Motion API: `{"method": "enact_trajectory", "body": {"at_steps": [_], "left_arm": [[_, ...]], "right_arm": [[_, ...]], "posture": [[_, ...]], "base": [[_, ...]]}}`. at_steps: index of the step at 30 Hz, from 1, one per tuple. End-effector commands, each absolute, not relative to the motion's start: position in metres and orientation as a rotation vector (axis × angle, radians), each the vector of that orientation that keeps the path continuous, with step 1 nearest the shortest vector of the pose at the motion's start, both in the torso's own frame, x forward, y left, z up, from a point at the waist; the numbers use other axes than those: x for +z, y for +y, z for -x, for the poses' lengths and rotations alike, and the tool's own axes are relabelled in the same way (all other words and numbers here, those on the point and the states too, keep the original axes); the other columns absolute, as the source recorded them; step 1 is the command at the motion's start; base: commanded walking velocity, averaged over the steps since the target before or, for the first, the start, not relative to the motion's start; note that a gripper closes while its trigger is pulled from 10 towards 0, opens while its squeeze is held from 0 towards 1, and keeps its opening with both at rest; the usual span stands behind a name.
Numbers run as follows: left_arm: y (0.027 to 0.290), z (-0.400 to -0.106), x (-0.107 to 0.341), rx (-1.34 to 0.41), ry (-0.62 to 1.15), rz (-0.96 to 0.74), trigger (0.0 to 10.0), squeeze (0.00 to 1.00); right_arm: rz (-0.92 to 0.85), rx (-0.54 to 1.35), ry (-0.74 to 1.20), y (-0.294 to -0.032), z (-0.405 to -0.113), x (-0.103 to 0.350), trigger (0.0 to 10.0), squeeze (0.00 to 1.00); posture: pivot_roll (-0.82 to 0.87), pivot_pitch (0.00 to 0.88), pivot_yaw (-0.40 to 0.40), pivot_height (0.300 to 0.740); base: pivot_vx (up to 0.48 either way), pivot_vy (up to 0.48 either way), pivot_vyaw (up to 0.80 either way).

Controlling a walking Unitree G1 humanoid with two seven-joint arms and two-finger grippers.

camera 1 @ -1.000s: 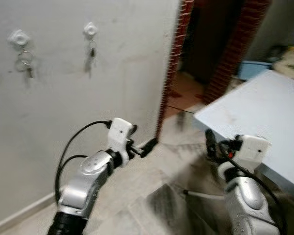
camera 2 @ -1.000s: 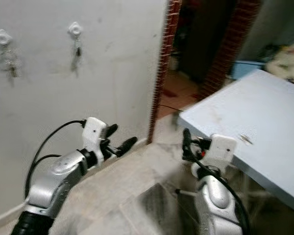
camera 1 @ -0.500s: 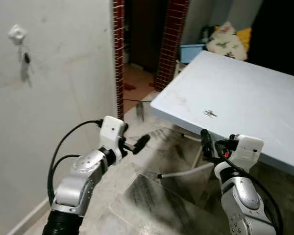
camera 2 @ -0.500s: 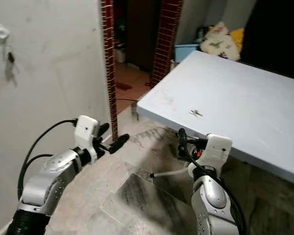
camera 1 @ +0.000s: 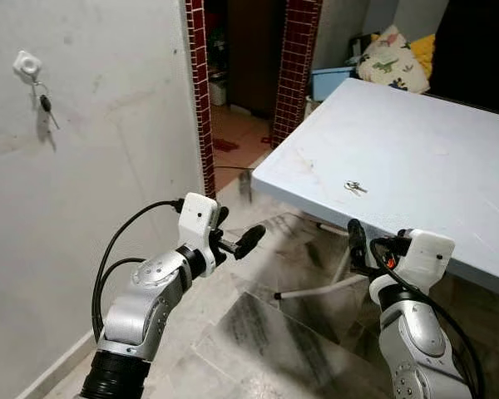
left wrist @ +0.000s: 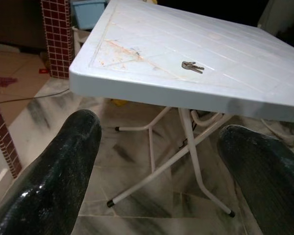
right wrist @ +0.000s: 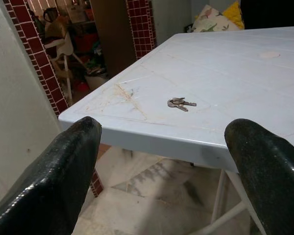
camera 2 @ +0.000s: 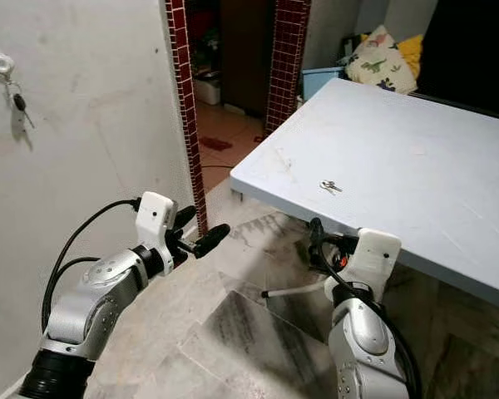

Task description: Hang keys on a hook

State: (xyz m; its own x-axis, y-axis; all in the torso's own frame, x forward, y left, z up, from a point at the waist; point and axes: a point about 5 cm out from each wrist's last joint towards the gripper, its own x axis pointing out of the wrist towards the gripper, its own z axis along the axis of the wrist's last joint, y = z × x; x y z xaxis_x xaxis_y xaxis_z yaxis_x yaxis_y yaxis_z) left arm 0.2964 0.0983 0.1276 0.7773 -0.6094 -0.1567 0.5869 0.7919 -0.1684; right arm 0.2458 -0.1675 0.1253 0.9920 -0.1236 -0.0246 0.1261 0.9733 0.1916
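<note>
The small bunch of silver metal keys lies flat on the pale blue plastic folding worktop, a little in from its near edge and well apart from both grippers; the left gripper hangs released and empty off the worktop's near corner, and the right gripper is likewise spread wide with nothing in it, low before the worktop's edge; the likely trouble is the pick itself, since thin keys lying flat give long black fingers little to bite and may skid across the smooth worktop or slip off its edge; the white wall hook, far from the worktop past the red brick pillar, already carries a dark key, so the bunch could snag there; the blue plastic tub beyond the worktop's far side is too distant to tell its contents.
</note>
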Motion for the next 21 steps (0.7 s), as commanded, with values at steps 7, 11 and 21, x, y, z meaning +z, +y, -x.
{"method": "enact_trajectory", "body": {"at_steps": [7, 11, 21], "left_arm": [[0.0993, -0.2995, 0.1292, -0.645, 0.208, 0.108, 10.0, 0.0], [0.099, -0.2981, 0.1283, -0.641, 0.209, 0.11, 10.0, 0.0], [0.1004, -0.2977, 0.1273, -0.625, 0.208, 0.11, 10.0, 0.0]], "right_arm": [[-0.186, -0.132, 0.007, -0.1687, -0.2448, 0.1271, 10.0, 0.0], [-0.183, -0.131, 0.008, -0.1695, -0.2453, 0.1272, 10.0, 0.0], [-0.171, -0.122, 0.004, -0.1718, -0.2479, 0.1296, 10.0, 0.0]], "posture": [[0.09, 0.0, -0.009, 0.74], [0.09, 0.0, -0.019, 0.74], [0.09, 0.0, -0.027, 0.74]], "base": [[0.0, -0.307, 0.0], [0.0, -0.319, 0.0], [0.0, -0.321, 0.0]]}}
